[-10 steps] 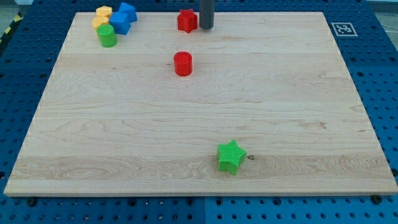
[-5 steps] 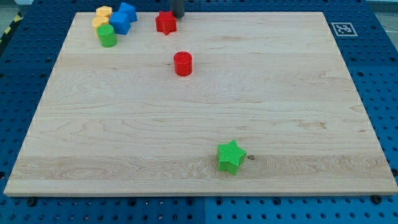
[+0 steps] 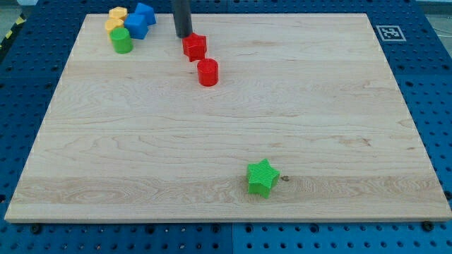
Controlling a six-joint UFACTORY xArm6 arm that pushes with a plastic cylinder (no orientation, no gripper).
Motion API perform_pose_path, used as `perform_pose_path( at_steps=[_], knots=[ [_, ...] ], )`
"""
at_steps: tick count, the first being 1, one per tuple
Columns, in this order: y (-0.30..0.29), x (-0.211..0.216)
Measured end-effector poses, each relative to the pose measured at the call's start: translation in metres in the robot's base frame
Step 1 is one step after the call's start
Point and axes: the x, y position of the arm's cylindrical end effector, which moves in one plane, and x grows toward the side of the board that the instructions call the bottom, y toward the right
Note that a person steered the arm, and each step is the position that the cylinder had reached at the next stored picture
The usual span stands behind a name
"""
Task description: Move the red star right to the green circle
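My tip [image 3: 183,35] is resting on the bench [image 3: 296,99] just above and to the left of the red star [image 3: 194,46], close enough that it looks to be touching or nearly touching the star's upper-left edge. There is no gripper on this rod, so nothing is being clamped; the star is simply lying loose near the view's top, with the red cylinder [image 3: 207,73] just below it. The green circle [image 3: 121,40] is sitting well to the view's left, beside the blue blocks [image 3: 139,20] and yellow blocks [image 3: 116,19]. To do this well, I judge the tip should be working from the star's far side, steering it leftward and stopping just short of the green one. The rod is standing upright, its upper part running out of the view's top.
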Motion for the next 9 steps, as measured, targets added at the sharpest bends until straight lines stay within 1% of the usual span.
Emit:
perform_pose_path(
  at_steps=[1,2,3,4,6,7,8,9],
  knots=[
    [0.049,-0.002],
    [0.082,0.021],
    [0.086,0.046],
    [0.075,0.058],
    [-0.008,0.058],
    [0.010,0.062],
    [0.029,0.088],
    [0.028,0.103]
  ],
)
